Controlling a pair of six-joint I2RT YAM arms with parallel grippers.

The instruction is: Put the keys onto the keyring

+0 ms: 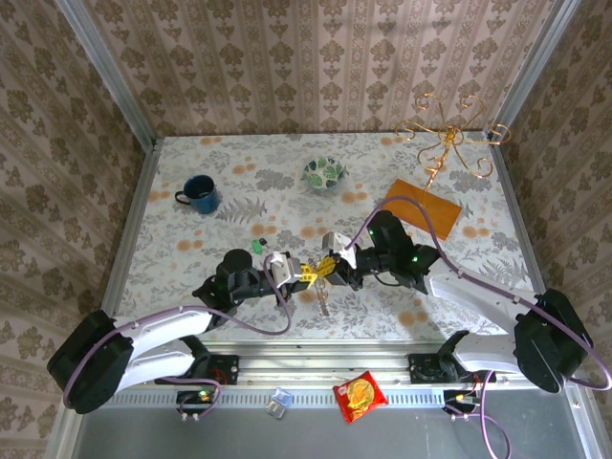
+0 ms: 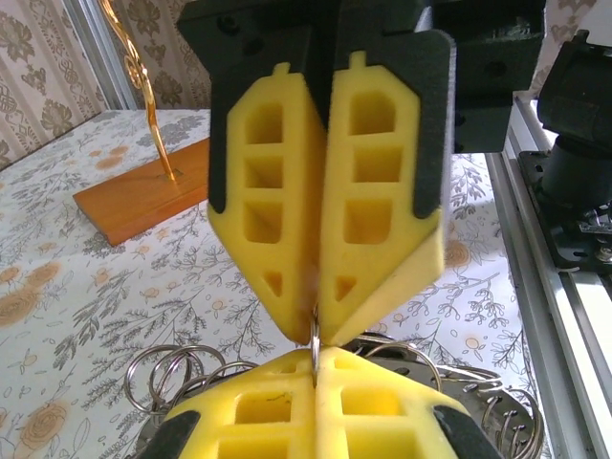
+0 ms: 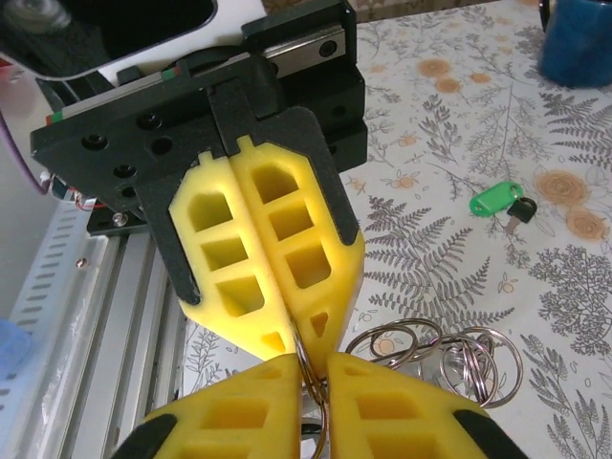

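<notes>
Keyring [image 2: 314,342] pinned from two sides: the left tool [image 1: 306,273] and the right tool [image 1: 330,265] meet tip to tip well above the floral bench [image 1: 239,143], each with its yellow fingers [image 3: 287,249] pressed together on that same thin silver loop. More silver rings [image 3: 449,349] fan out just under and beside the meeting tips. Keys [image 3: 497,201], marked by a bright green head, lie flat on the bench near the left tool's far flank, touching neither tool.
</notes>
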